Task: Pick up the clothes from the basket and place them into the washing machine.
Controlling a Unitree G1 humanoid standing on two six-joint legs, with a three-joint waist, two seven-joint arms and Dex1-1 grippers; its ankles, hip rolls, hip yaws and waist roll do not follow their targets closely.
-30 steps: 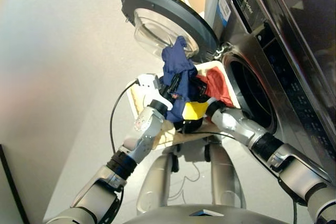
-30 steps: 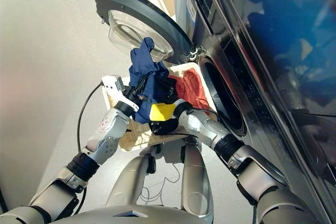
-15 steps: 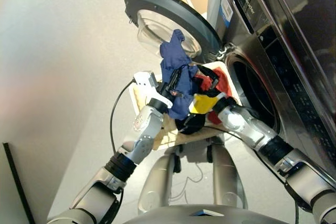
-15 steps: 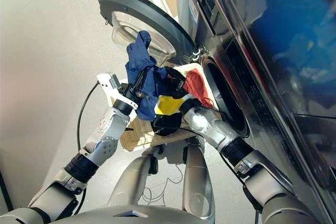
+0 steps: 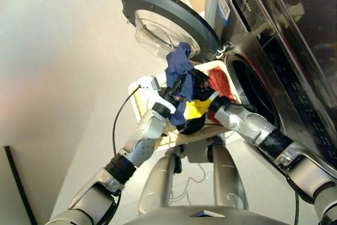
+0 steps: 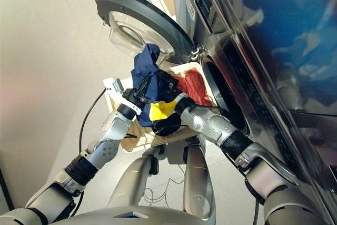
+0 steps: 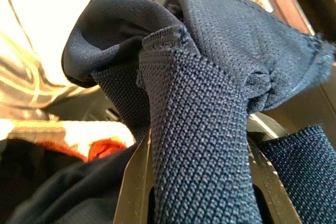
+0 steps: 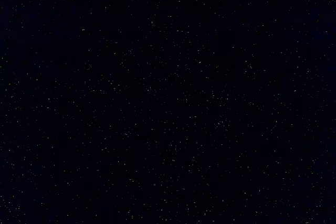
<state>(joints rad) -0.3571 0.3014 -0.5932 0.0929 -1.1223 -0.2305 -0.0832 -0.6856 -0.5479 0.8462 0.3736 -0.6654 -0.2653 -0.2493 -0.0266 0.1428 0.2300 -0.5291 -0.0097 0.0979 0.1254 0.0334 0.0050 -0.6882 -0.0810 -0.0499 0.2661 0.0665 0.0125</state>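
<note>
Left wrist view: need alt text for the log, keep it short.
A bunched navy blue garment of knit fabric fills most of the picture, pinched between the left gripper's two fingers. Behind it show a patch of the coral red garment and a bright strip of the basket.

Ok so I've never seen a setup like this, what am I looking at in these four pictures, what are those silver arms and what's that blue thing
The silver arms belong to a humanoid robot. The two wide pictures come from cameras in its head, looking down over both arms. The other two come from cameras on its wrists. In front stands a dark grey glossy washing machine with its round glass door swung open. Below the drum mouth sits a cream-white woven basket holding a coral red garment. The left gripper is clamped on a navy blue knitted garment, lifted above the basket; the left wrist picture shows that cloth up close between its fingers. The right gripper is at the navy garment too, and its wrist picture is black.
</note>
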